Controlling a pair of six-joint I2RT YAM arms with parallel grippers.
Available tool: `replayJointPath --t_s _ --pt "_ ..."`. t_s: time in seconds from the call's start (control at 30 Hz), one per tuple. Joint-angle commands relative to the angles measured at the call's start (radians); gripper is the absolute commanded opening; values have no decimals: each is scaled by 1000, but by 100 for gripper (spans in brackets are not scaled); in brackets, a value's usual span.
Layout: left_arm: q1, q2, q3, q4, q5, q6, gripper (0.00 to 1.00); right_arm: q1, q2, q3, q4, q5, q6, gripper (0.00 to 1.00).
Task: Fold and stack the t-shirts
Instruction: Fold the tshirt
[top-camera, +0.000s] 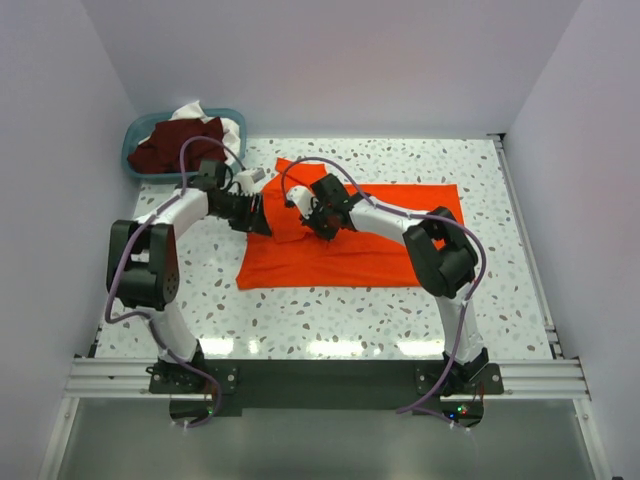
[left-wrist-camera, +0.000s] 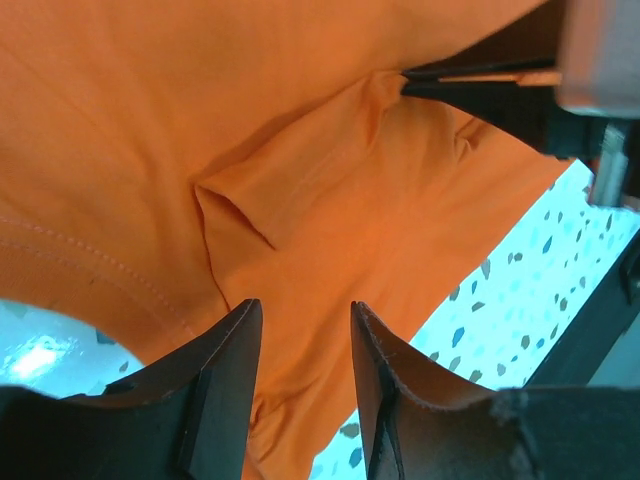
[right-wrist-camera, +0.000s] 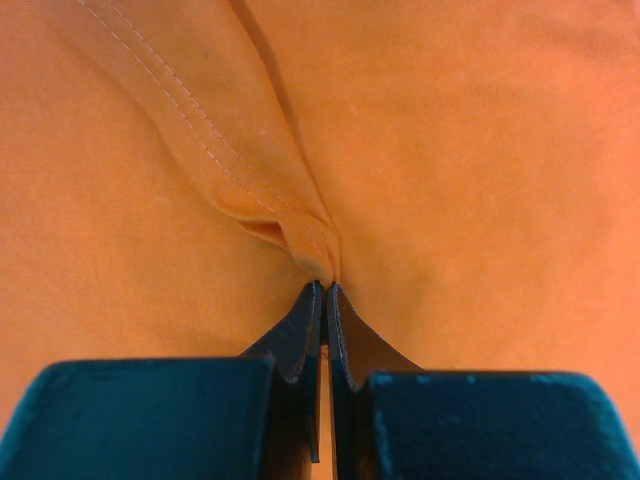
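While the orange-red t-shirt (top-camera: 370, 255) was spread on the table (top-camera: 480, 300), a hemmed fold was pinched in the closed right gripper (right-wrist-camera: 325, 292), and the left gripper (left-wrist-camera: 305, 312) was held open over the cloth. A matching edge would best be gripped before the fold was carried over evenly.

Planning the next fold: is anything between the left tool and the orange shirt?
Nothing visible. The left tool is open right at the orange shirt; the right tool, beside it, is shut on a fold of the same cloth.
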Motion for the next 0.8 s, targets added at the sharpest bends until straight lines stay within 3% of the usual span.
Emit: replayJointPath --t_s 0.0,0.57,0.77 --pt "3 56 14 87 44 -107 46 -9 18 43 11 9 27 0" --pt "-35 191 66 135 34 -162 44 -14 21 55 -12 -8 28 0" --pt "-46 213 92 138 55 -173 33 -17 16 46 -21 -11 27 0"
